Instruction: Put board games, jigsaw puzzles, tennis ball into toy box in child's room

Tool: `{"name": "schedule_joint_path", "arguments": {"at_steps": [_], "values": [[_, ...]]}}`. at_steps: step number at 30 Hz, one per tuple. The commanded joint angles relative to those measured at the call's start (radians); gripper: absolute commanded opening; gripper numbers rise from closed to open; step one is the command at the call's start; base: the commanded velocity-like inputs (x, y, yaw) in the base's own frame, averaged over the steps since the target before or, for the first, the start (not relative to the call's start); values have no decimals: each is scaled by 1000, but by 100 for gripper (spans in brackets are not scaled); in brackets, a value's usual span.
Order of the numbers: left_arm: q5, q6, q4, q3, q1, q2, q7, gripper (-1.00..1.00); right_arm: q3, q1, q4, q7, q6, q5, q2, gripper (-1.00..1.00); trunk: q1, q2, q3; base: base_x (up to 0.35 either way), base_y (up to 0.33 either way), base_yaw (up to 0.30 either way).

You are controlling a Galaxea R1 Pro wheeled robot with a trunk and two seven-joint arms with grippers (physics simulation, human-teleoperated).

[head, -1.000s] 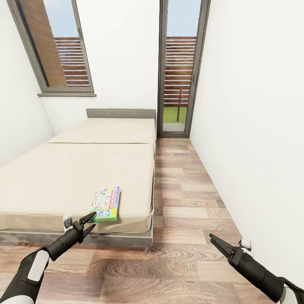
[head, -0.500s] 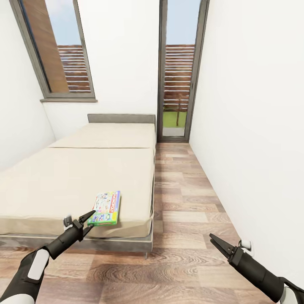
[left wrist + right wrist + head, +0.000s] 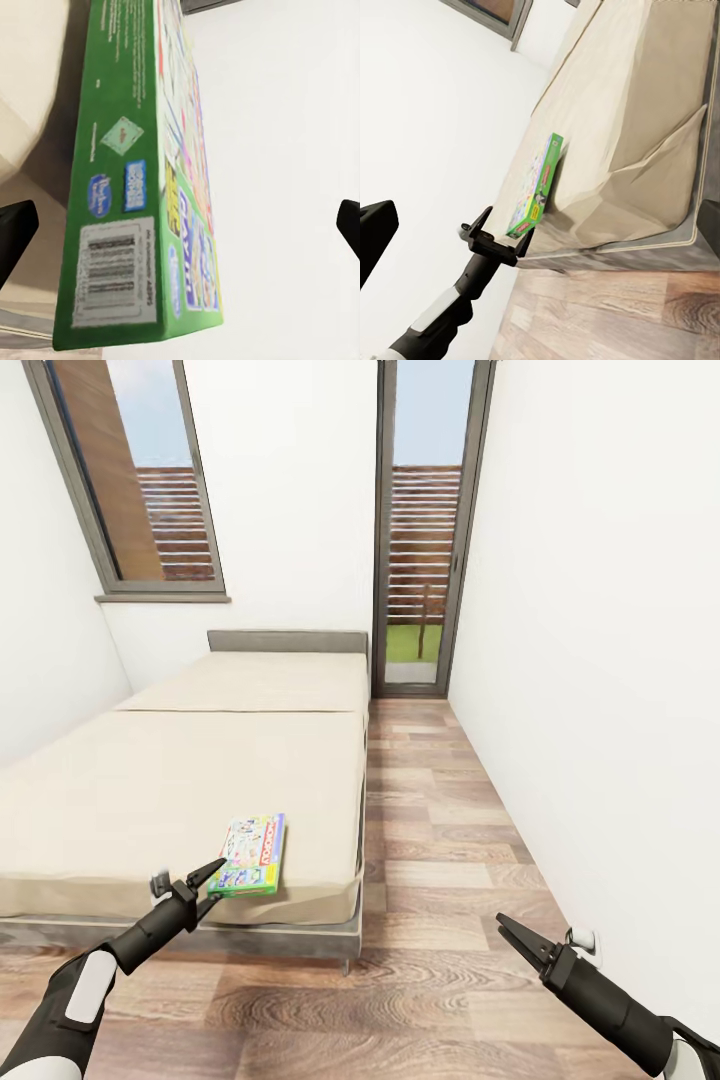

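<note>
Low in the frame, the left end effector (image 3: pixel 210 883) is spread apart just in front of the green game (image 3: pixel 252 852). The right end effector (image 3: pixel 513 937), lower right, is apart too. The game lies on the bed (image 3: pixel 180 770) near its front corner.

1 board game (image 3: pixel 251 854) lies on 1 bed (image 3: pixel 150 780), just ahead of the left tool (image 3: pixel 211 886). 2 tools in all, the right tool (image 3: pixel 513 939) over the floor; 2 windows (image 3: pixel 135 475).
</note>
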Motion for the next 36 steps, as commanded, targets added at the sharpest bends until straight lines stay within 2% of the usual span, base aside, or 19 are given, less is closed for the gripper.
{"name": "schedule_joint_path", "arguments": {"at_steps": [1,5,26,27,36], "values": [[1,5,0,1,-1,0,-2,100,-2,-1,0,3,4,0,1,100,-4,7,2,0,0,0],[1,5,0,1,-1,0,-2,100,-2,-1,0,3,4,0,1,100,-19,35,15,0,0,0],[1,3,0,0,-1,0,-3,100,-3,-1,0,6,4,0,1,100,-19,35,15,0,0,0],[1,3,0,0,-1,0,-3,-100,-3,-1,0,6,4,0,1,100,-19,35,15,0,0,0],[1,6,0,1,0,0,-2,-100,-3,-1,0,6,4,0,1,100,-19,35,15,0,0,0]]}}
